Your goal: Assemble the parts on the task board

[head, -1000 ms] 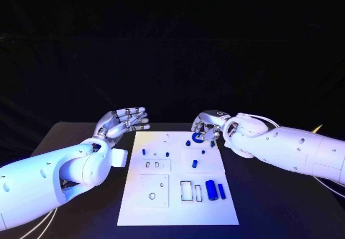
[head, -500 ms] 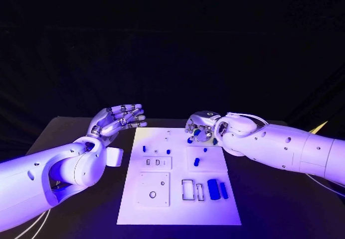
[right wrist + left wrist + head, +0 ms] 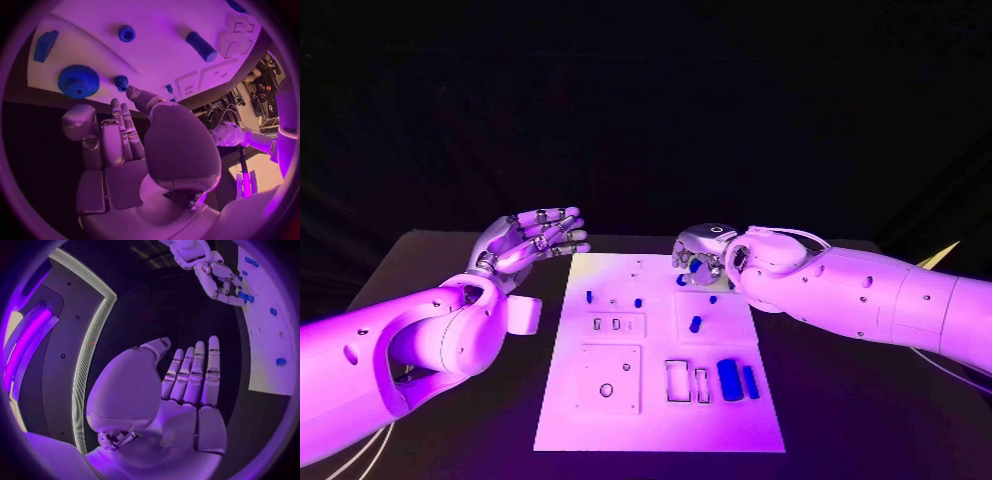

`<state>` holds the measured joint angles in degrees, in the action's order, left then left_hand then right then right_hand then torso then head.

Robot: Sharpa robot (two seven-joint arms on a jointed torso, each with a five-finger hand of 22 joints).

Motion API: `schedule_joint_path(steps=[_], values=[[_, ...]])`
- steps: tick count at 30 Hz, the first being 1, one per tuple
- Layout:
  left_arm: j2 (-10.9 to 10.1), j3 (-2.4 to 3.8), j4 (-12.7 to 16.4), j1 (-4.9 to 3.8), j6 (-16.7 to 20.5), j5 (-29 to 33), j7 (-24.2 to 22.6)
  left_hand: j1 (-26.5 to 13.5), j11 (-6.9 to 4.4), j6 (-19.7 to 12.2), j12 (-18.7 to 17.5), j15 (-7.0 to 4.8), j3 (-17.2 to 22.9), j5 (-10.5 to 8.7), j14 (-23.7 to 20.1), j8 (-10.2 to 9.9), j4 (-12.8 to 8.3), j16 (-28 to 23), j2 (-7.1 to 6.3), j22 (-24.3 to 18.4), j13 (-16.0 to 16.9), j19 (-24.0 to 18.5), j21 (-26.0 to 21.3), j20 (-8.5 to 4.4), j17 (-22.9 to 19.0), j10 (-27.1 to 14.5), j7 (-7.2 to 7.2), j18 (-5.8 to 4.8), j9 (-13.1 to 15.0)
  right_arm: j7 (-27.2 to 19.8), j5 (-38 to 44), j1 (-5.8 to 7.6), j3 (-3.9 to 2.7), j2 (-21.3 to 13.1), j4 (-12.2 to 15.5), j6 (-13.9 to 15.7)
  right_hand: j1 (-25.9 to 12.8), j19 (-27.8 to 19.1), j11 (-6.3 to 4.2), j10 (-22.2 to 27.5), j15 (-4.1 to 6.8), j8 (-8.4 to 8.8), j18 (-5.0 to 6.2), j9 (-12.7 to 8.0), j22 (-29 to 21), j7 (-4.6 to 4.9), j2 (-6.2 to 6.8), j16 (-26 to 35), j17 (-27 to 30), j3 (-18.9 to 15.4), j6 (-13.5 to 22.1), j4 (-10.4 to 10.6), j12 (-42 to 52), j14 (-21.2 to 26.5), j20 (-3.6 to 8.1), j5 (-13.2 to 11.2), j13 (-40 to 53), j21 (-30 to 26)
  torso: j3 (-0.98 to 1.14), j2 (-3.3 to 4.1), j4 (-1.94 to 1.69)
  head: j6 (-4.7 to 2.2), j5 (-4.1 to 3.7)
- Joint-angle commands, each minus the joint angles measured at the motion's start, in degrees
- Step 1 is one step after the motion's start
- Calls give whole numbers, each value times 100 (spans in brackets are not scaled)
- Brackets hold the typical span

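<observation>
Gear point(image 3: 79, 81) seen flat on board point(image 3: 646, 420) at far right corner, small gear point(image 3: 121, 81) just beside it, cap point(image 3: 127, 33) farther in. Right hand point(image 3: 702, 254) poised over that corner, fingers apart, nothing held. Left hand point(image 3: 531, 239) raised off board's left edge, open, empty. Judged step: gear pickup. Fingers best lowered around gear rim, clear of small gear; grip to be kept level for seating. Long cylinder point(image 3: 728, 378) left untouched at near right.
</observation>
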<state>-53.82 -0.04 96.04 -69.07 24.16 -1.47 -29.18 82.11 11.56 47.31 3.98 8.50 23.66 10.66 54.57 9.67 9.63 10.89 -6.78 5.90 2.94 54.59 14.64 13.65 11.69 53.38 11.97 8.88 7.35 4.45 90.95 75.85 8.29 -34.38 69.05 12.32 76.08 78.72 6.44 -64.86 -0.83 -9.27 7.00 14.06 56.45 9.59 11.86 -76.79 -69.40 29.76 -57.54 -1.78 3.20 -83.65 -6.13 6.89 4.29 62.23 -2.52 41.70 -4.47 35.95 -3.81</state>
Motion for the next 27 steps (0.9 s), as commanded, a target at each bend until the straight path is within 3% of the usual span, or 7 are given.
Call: schedule_joint_path(steps=[1,10,12,23,27], values=[[2,6,17,-11,-24,-6,-1,-69,-47,35,-22,-8,121,98,24,80,-56,89,-121,90,77,159,98,-1,84,102,159,157,72,20,33,-11,-2,15,-20,-77,-97,180,-41,176,-9,63,-120,75,99,-8,132,-90,-79,54,7,103,45,-284,2,105,67,123,3,39,-3,-6,0],[6,7,6,-12,-29,-6,5,-71,-47,33,-24,-7,120,98,19,79,-58,86,-123,92,77,161,102,-2,87,99,160,156,72,3,26,-69,0,71,-113,-153,-100,210,-45,139,-9,45,-142,106,293,-8,109,-137,-111,80,-26,127,59,-289,-4,105,79,291,4,67,-19,2,12],[7,8,1,-12,-28,-6,6,-71,-47,33,-24,-7,120,98,19,79,-58,86,-123,92,77,161,102,-2,87,99,160,156,72,-8,14,-77,0,78,-119,-160,-107,282,-62,18,-1,24,-188,139,610,-26,95,-200,-167,134,-61,150,88,-304,3,105,106,560,1,70,-20,0,12],[4,8,-10,-13,-24,-6,12,-71,-47,33,-24,-7,120,98,19,79,-58,86,-123,92,77,161,102,-2,87,99,160,156,72,-26,-53,-89,0,89,-151,-165,-113,309,-140,-304,45,-126,-241,325,1057,-106,-60,-330,-248,422,-221,215,80,-322,46,99,184,936,5,99,-17,-11,7],[6,8,-15,-14,-25,-6,13,-71,-47,33,-24,-7,120,98,19,79,-58,86,-123,92,77,161,102,-2,87,99,160,156,72,-33,-57,-90,0,88,-152,-92,-66,390,-208,-514,97,-252,-294,459,1384,-165,-185,-362,-260,555,-343,198,115,-324,71,97,236,1204,2,107,-23,-6,4]])
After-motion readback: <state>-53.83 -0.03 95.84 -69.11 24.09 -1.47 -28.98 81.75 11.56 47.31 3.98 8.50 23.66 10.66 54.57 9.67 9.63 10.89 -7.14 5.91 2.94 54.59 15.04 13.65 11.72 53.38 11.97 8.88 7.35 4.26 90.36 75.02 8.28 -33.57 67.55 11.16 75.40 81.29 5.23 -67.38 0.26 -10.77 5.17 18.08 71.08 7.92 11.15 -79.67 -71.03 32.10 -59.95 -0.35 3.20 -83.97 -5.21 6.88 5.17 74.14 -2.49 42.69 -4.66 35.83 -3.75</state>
